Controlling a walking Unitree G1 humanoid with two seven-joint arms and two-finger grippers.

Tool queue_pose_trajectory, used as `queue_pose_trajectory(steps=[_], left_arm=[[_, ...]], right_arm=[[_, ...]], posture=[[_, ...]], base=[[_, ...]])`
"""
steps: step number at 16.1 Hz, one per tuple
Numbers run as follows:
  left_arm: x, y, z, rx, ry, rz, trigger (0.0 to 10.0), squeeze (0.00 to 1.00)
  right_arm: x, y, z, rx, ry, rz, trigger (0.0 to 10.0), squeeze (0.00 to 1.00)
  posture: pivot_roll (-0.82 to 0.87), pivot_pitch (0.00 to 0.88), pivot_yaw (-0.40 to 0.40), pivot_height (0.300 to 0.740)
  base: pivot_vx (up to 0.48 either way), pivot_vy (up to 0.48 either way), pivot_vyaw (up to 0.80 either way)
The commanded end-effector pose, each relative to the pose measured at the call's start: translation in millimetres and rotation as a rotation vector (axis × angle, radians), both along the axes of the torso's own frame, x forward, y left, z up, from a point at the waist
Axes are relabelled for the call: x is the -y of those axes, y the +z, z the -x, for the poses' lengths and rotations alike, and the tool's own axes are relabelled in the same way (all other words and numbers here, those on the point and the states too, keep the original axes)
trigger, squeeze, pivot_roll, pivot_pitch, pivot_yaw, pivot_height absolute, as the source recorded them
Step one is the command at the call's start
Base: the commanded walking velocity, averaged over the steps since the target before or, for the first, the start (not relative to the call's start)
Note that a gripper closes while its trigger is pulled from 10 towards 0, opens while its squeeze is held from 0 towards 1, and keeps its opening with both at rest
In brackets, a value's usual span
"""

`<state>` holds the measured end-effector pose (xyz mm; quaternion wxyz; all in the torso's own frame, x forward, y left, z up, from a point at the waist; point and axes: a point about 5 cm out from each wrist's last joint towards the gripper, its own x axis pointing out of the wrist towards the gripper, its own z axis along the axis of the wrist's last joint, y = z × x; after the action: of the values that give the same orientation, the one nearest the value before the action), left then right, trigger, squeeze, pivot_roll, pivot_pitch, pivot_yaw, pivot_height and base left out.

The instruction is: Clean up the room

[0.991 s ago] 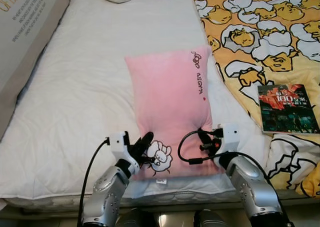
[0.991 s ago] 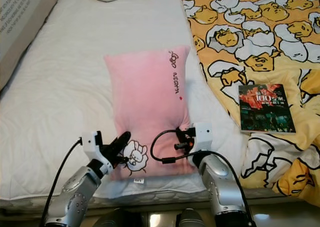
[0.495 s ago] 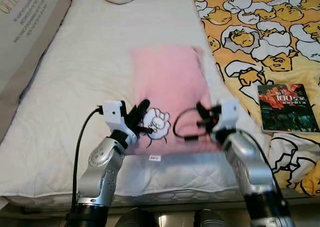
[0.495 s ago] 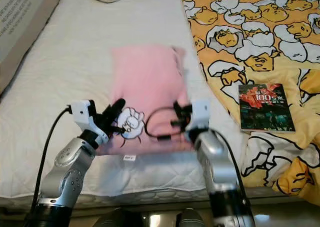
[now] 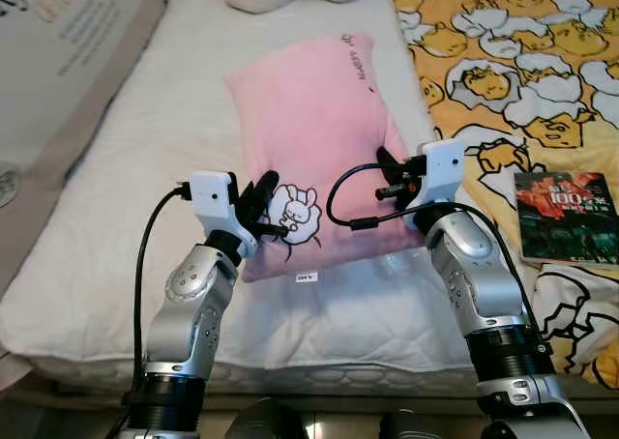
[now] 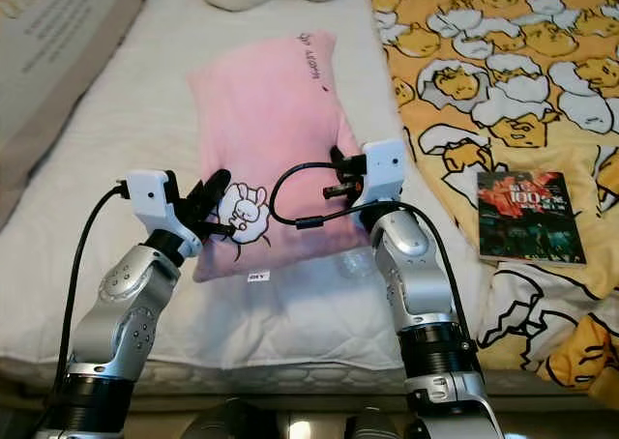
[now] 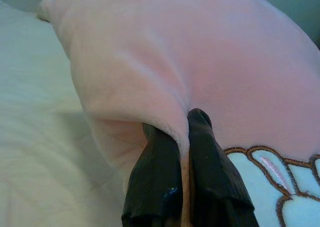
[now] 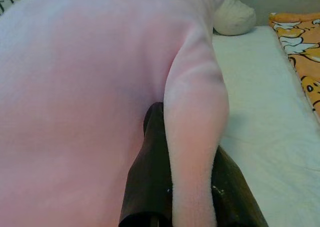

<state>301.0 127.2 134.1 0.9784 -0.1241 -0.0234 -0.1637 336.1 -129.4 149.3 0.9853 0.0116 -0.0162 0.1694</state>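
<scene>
Both end effectors pinching pink pillow [image 5: 309,139], held above white bed [image 5: 145,197].
Left eye view: I'm holding left end effector [image 5: 263,190] and right end effector [image 5: 385,161] level, avoiding twist.
Left wrist view: fingers [image 7: 155,172] clamping side edge fold.
Right wrist view: fingers [image 8: 147,182] gripping edge; I'm judging bite deep enough.

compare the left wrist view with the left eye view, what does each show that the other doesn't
Left wrist view alone: the left claw close up, its fingers pinching a fold of the pink pillow at its side edge.

Left eye view alone: the right claw gripping the pillow's opposite edge, the yellow blanket, the book and both silver arms.

Both: the pillow, its rabbit picture and the white bed.
</scene>
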Motion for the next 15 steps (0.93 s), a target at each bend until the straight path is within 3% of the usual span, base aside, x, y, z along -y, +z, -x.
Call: queue_pose_trajectory(steps=[1, 4, 11, 15], left_arm=[[-8.1, 6.9, -2.1, 0.023, 0.021, -0.042, 10.0, 0.0], [-8.6, 2.9, -2.0, 0.012, 0.006, -0.076, 10.0, 0.0], [-4.3, -6.5, 0.7, -0.033, 0.04, -0.087, 10.0, 0.0], [-7.6, -16.0, 1.0, -0.064, 0.087, -0.091, 10.0, 0.0]], right_arm=[[3.4, 0.8, 1.1, 0.027, -0.035, 0.017, 10.0, 0.0], [6.2, -5.2, 5.5, 0.021, -0.06, 0.034, 10.0, 0.0], [16.9, -14.7, 12.6, -0.006, -0.083, 0.062, 10.0, 0.0], [19.7, -24.3, 10.8, -0.031, -0.081, 0.085, 10.0, 0.0]], posture=[[-0.14, 0.044, 0.111, 0.74], [-0.15, 0.054, 0.119, 0.74], [-0.16, 0.085, 0.112, 0.74], [-0.15, 0.039, 0.102, 0.74]], base=[[0.0, 0.0, 0.0], [0.0, 0.0, 0.0], [0.0, 0.48, 0.0], [0.0, 0.48, 0.0]])
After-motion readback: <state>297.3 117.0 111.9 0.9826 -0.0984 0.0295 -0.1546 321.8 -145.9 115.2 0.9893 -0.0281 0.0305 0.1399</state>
